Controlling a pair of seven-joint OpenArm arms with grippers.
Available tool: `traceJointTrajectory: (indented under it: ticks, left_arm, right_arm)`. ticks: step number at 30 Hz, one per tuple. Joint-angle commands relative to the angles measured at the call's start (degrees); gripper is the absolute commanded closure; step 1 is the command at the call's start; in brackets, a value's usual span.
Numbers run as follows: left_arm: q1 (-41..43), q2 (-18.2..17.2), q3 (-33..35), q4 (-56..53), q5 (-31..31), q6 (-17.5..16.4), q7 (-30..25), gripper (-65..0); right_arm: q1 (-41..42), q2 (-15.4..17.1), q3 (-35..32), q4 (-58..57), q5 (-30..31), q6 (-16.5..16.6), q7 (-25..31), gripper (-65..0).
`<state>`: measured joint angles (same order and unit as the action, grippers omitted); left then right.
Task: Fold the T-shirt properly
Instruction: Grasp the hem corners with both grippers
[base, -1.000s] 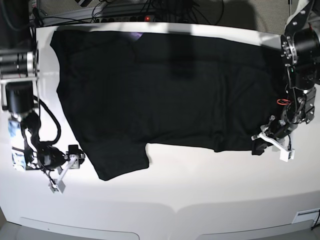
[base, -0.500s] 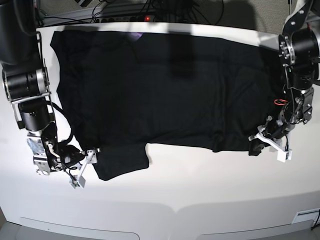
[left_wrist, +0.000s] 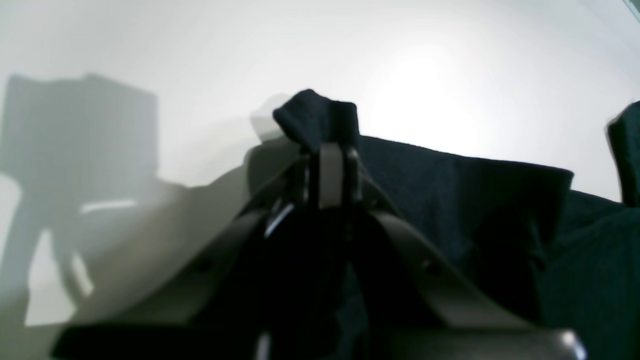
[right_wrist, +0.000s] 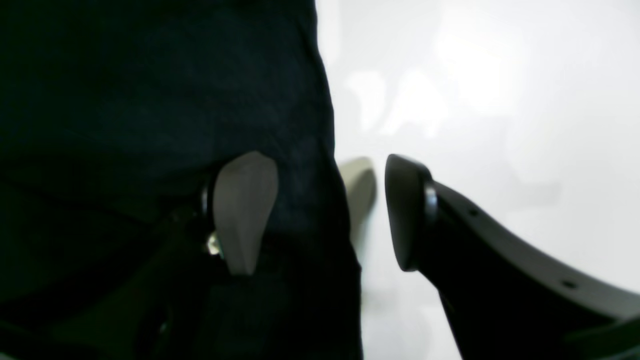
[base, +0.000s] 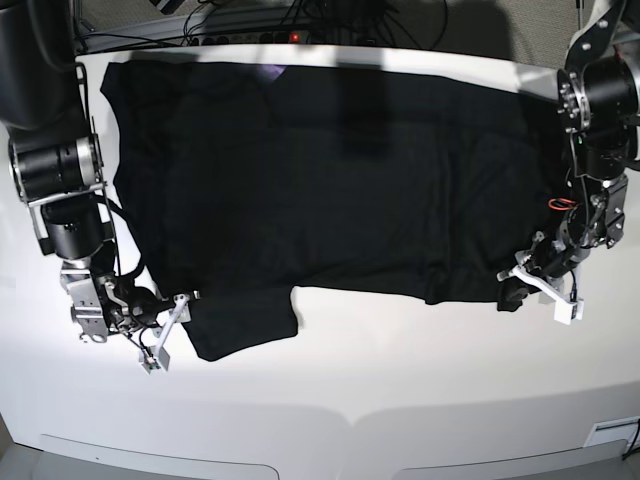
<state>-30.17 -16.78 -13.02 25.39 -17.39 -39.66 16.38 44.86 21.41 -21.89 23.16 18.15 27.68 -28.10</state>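
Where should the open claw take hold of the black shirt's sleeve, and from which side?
Probably the sleeve's outer hem edge, coming down from above. The T-shirt lies flat, so only an edge offers something to pinch. The right claw already straddles that edge: one finger over the cloth, the other over the table. The left claw grips a corner similarly.

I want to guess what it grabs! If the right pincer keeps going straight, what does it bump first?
Probably the T-shirt: the right pincer is open astride the sleeve edge, though depth is unclear.
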Motion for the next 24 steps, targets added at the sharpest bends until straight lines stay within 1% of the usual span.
traceJointTrajectory:
  ticks: [1,2,3,6,10,13,16,18,20,22,24]
  left_arm:
    - [-1.1,-0.4,0.1,0.5,0.9,-0.3,0.2,0.0]
    - [-1.1,-0.4,0.1,0.5,0.9,-0.3,0.2,0.0]
    - [-1.1,-0.4,0.1,0.5,0.9,-0.3,0.2,0.0]
    - [-1.1,-0.4,0.1,0.5,0.9,-0.3,0.3,0.0]
    - [-1.1,-0.4,0.1,0.5,0.9,-0.3,0.3,0.0]
    - [-1.1,-0.4,0.1,0.5,0.9,-0.3,0.2,0.0]
    - [-1.1,-0.4,0.1,0.5,0.9,-0.3,-0.3,0.0]
    - [-1.1,-0.4,0.1,0.5,0.3,-0.3,-0.6,0.0]
    - [-1.3,-0.4,0.1,0.5,-1.7,-0.3,-0.6,0.0]
    - [-1.4,-0.6,0.1,1.4,-3.6,-0.3,-0.3,0.0]
    - [-1.4,-0.5,0.1,3.4,-5.2,-0.3,1.4,0.0]
  right_arm:
    - [1.9,0.0,0.2,-0.3,0.1,-0.1,0.9,-35.5]
    - [1.7,-0.2,0.2,-1.0,0.1,0.1,1.3,-35.4]
    - [1.6,-0.3,0.2,-1.7,0.0,0.4,1.4,-33.6]
    - [1.6,-0.8,0.2,-3.4,0.0,0.4,1.5,-21.6]
    - [1.6,-0.8,0.2,-3.6,0.0,0.4,1.8,-11.0]
    - [1.6,-0.7,0.2,-3.6,0.0,0.4,2.9,0.0]
    - [1.7,-0.8,0.2,-3.6,0.0,0.4,6.0,0.0]
    - [1.9,-0.8,0.2,-3.3,0.0,0.5,6.3,0.0]
    - [2.1,-0.8,0.2,-2.4,0.0,1.2,5.7,0.0]
    - [2.1,-0.7,0.2,-0.5,0.0,4.5,4.8,0.0]
    - [2.1,-0.6,0.2,1.9,0.1,6.0,3.1,0.0]
